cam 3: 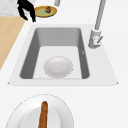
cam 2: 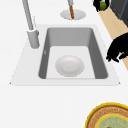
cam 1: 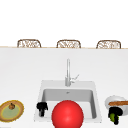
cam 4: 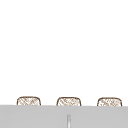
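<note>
My left hand (cam 1: 41, 108) hangs over the sink's front left rim with its fingers relaxed and pointing down, holding nothing; it shows too in the left side view (cam 2: 118, 49) and the right side view (cam 3: 26, 10). My right hand (cam 1: 115, 114) is at the right of the sink, fingers curled round a small green round thing (cam 1: 113, 116), also seen in the left side view (cam 2: 102, 5). Just behind it stands a white plate (cam 1: 111, 100) with a brown stick (cam 1: 118, 103) on it. A white bowl (cam 2: 69, 65) lies in the sink basin (cam 2: 98, 53).
A large red ball (cam 1: 67, 115) sits in front of the sink in the front view. A yellow plate (cam 1: 7, 113) with a small brown thing (cam 1: 11, 106) lies on the counter at the left. The tap (cam 1: 68, 72) rises behind the basin. Wicker chair backs (cam 1: 68, 44) stand beyond the counter.
</note>
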Available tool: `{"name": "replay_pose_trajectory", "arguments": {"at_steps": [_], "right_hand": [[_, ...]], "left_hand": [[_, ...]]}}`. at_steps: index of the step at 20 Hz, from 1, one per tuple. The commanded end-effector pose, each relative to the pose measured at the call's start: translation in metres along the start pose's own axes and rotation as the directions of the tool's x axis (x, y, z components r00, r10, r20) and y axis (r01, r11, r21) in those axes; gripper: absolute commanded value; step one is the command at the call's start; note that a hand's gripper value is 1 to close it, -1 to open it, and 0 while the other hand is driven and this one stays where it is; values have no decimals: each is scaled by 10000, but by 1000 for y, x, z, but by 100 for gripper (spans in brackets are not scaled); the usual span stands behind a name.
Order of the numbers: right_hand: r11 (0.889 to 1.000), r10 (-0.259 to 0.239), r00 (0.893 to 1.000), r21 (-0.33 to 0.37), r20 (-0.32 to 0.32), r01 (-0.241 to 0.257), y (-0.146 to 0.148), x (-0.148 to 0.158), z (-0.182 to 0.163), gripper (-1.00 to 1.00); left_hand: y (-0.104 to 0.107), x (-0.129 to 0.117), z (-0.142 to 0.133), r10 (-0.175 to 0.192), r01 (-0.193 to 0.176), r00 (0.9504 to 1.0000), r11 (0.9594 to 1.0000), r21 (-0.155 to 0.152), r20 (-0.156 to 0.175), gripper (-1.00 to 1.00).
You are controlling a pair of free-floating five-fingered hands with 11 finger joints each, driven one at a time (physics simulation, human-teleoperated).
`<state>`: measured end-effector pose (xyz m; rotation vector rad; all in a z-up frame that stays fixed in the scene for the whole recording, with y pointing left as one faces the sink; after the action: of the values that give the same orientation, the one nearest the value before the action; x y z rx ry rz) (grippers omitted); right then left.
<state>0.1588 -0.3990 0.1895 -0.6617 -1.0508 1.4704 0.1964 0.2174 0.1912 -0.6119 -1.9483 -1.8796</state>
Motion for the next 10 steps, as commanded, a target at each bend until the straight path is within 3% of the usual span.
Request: {"name": "replay_pose_trajectory", "arguments": {"at_steps": [1, 5, 10], "right_hand": [[10000, 84, 9995, -30, 298, -84, 20, -18, -24, 100], [9998, 215, 9977, -32, 639, -214, 42, -39, -50, 100], [9995, 285, 9986, 138, 435, -292, 65, -51, -97, 100]], "left_hand": [[0, 0, 0, 0, 0, 10000, 10000, 0, 0, 0], [0, 0, 0, 0, 0, 10000, 10000, 0, 0, 0], [0, 0, 0, 0, 0, 10000, 10000, 0, 0, 0]]}}
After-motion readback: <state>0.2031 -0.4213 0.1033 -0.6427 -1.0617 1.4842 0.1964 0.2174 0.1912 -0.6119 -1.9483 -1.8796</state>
